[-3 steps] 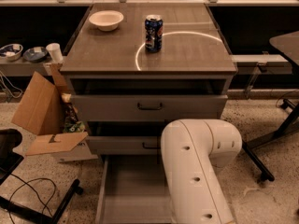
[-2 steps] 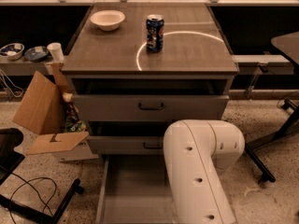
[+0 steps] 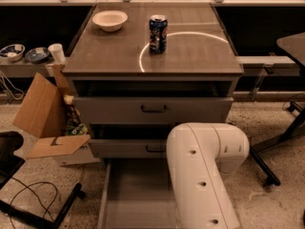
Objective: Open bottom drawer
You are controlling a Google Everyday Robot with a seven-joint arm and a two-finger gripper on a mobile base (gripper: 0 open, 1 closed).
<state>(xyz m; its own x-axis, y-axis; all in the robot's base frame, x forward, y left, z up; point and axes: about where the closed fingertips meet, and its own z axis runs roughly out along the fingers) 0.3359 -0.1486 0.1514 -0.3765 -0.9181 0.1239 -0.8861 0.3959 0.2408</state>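
Note:
The bottom drawer (image 3: pixel 136 194) of the grey cabinet stands pulled far out toward me. Its plain grey tray shows, while its front and handle lie below the picture's lower edge. My white arm (image 3: pixel 202 175) reaches down over the drawer's right half. My gripper is out of view, past the lower edge behind the arm. Above, the mid drawer front (image 3: pixel 126 148) and the top drawer front (image 3: pixel 152 109), each with a dark bar handle, stand slightly out.
A blue can (image 3: pixel 157 34) and a white bowl (image 3: pixel 110 20) stand on the cabinet top (image 3: pixel 190 56). An open cardboard box (image 3: pixel 43 113) leans at the cabinet's left. A black chair base and cables (image 3: pixel 33 209) lie at lower left. A dark table leg (image 3: pixel 269 159) stands at right.
My arm has shifted slightly to the right. The drawers, can and bowl have not moved.

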